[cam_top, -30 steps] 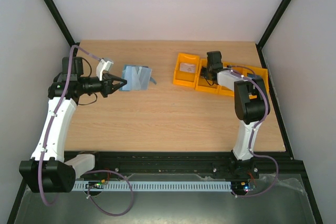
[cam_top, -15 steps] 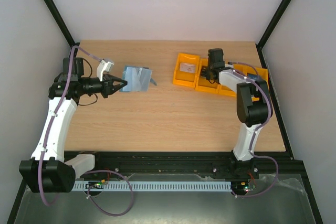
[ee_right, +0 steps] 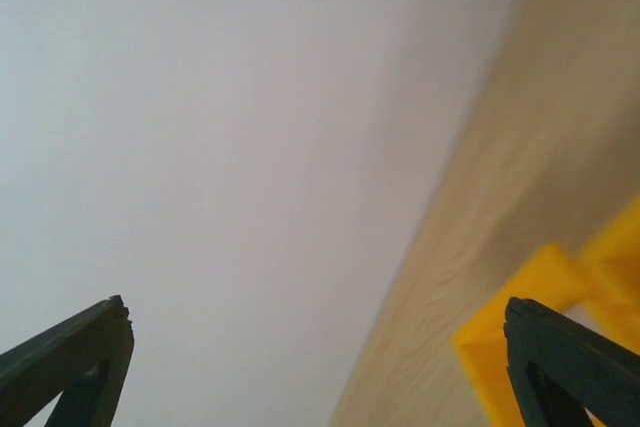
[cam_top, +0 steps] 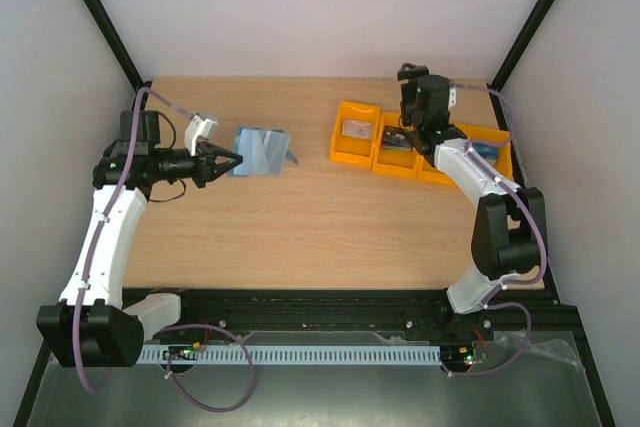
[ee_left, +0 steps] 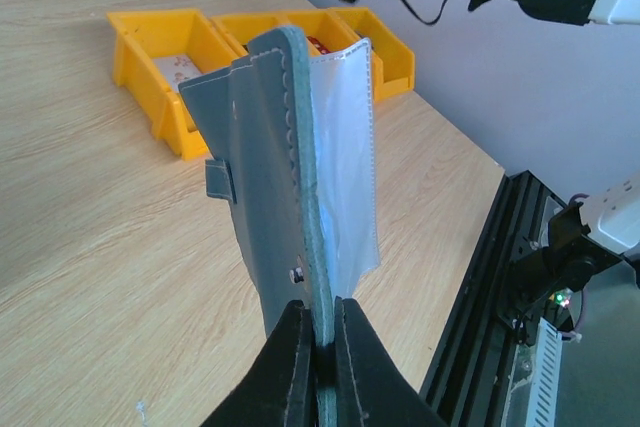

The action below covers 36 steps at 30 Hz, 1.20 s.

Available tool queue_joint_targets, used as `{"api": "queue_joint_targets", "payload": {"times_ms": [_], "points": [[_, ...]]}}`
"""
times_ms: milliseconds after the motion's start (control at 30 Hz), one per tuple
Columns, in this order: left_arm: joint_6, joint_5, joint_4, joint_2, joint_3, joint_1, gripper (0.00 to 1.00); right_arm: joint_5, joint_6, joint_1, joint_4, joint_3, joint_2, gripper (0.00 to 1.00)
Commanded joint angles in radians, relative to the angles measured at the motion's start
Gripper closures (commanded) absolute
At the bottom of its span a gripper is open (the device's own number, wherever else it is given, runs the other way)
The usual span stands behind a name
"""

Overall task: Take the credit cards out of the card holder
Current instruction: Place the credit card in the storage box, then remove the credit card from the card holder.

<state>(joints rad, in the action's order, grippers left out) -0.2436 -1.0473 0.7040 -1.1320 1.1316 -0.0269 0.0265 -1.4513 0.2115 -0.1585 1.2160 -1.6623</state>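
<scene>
Teal-blue card holder (ee_left: 262,187), stitched edge, pale translucent pocket; yellow-orange bins (ee_left: 140,72); light wood-grain table (ee_left: 100,247).

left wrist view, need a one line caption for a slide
Left gripper shut on the edge of the open teal card holder, with orange bins on the table behind it.

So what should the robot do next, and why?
Probably swing the open, empty right hand over to the teal-blue soft folding wallet, which the left hand grips by one edge. The right hand hangs above the orange plastic bins, far from the wallet.
</scene>
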Motion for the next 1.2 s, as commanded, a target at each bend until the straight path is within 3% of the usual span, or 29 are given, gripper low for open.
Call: {"api": "queue_joint_targets", "payload": {"times_ms": [0,167,333,533,867,1033,1167], "points": [[-0.063,-0.059,0.067,-0.002,0.062,0.002,0.98,-0.344,0.345,0.046,-0.342,-0.019,0.046,0.01],[-0.172,-0.119,0.192,-0.034,0.219,0.002,0.98,-0.824,0.623,0.156,-0.623,-0.088,0.082,0.02],[-0.296,-0.218,0.340,-0.057,0.371,0.002,0.98,-1.095,0.650,0.255,-0.906,-0.230,0.125,0.02],[-0.356,-0.290,0.407,-0.063,0.419,0.002,0.98,-1.170,0.731,0.355,-0.901,-0.218,0.132,0.03],[-0.374,-0.301,0.410,-0.058,0.403,0.002,0.98,-1.155,0.735,0.414,-0.861,-0.153,0.096,0.24],[-0.317,-0.276,0.331,-0.048,0.333,0.002,0.98,-1.150,0.746,0.466,-0.801,-0.102,0.090,0.50],[-0.221,-0.209,0.230,-0.038,0.265,0.002,0.98,-1.122,0.776,0.489,-0.693,-0.049,0.091,0.83]]}}
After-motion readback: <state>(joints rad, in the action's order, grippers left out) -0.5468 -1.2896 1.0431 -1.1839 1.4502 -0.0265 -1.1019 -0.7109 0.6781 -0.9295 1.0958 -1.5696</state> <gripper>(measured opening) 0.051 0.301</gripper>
